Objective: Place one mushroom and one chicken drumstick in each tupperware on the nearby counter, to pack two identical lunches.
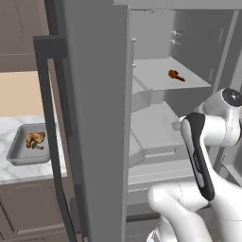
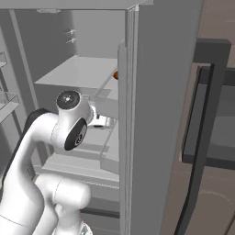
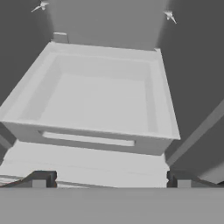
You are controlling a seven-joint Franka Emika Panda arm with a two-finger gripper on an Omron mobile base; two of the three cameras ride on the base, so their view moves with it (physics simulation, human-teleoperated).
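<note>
One chicken drumstick (image 1: 176, 74) lies on the upper fridge shelf (image 1: 156, 71), toward its right side, clear of the walls. In my right base view I catch just an orange sliver of it (image 2: 115, 75) peeking past the edge of the open fridge door (image 2: 156, 114).

My gripper (image 3: 111, 178) stands wide open with nothing between the fingers (image 3: 41, 178); the two dark tips sit at opposite sides of the hand view's bottom. It looks down into an empty pale grey drawer bin (image 3: 105, 98) inside the fridge, and the tips are just short of the bin's front wall, not touching it.

From the left base view, the arm (image 1: 203, 156) reaches into the fridge at about the height of the lower shelf, below the shelf holding the drumstick.

Off to the left, past the open door (image 1: 94, 118), one tupperware (image 1: 16, 151) sits on the marble counter (image 1: 9, 127). Inside it lies another drumstick (image 1: 35, 138), with a small dark lump just beside it that I cannot identify from here.
</note>
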